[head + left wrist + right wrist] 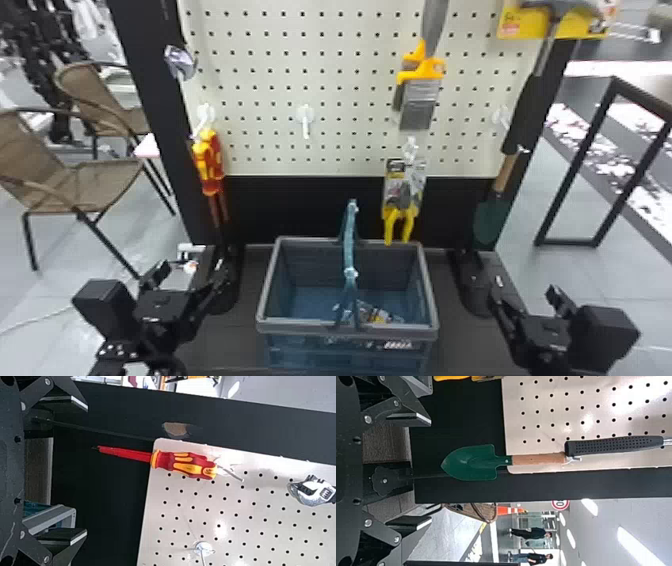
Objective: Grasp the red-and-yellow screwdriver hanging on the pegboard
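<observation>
The red-and-yellow screwdriver (208, 161) hangs tip down from a white hook at the pegboard's (340, 100) lower left corner, beside the black post. In the left wrist view its handle (184, 464) lies on the board and its red shaft runs over the black panel below. My left gripper (190, 277) sits low at the bottom left, well below the screwdriver and apart from it. It stands open (75, 469) with nothing between its fingers. My right gripper (525, 296) waits open at the bottom right (421, 471).
A grey basket (267, 285) with a blue handle stands in the middle below the board. Yellow pliers (400, 200), a paintbrush (420, 85), a hammer (613, 445) and a green trowel (472, 462) hang on the board. Chairs (60, 165) stand left, a black-framed table (625, 150) right.
</observation>
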{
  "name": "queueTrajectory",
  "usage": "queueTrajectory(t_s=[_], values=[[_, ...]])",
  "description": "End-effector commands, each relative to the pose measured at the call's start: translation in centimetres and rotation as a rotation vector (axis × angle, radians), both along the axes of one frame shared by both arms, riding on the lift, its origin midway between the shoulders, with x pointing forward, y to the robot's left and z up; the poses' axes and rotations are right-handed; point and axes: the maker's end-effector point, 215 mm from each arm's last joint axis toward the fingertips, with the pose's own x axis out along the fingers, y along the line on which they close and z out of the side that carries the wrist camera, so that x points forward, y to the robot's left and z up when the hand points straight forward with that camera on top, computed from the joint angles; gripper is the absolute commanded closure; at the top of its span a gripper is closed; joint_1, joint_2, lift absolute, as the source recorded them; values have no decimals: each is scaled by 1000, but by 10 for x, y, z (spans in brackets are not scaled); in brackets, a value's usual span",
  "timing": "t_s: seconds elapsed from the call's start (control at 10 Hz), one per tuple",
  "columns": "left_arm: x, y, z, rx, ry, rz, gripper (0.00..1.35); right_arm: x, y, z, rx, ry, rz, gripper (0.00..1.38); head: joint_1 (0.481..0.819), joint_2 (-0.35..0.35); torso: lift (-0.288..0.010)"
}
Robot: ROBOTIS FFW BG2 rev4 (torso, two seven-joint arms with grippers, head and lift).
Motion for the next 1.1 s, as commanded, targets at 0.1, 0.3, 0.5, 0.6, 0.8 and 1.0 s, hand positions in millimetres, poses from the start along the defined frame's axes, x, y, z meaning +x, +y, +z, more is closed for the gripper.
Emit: queueTrajectory(t_s=[0.1,0.3,0.5,0.6,0.8,1.0], values=[[0,-1,0,0,-1,-1,196,0,0,-1,0,3,0,398,549,0,-100],[0,0,0,0,1,0,196,-1,0,-2,0,4,0,398,549,0,-100],[0,0,0,0,1,0,196,-1,0,-2,0,4,0,398,549,0,-100],[0,0,0,0,-1,0,196,-1,0,-2,2,4,-2,398,549,0,-100],[0,0,0,0,-1,0,196,-1,0,-2,2,4,-2,398,549,0,-100],[0,0,1,0,-2,1,196,-1,0,-3,6,6,-2,398,549,0,-100]])
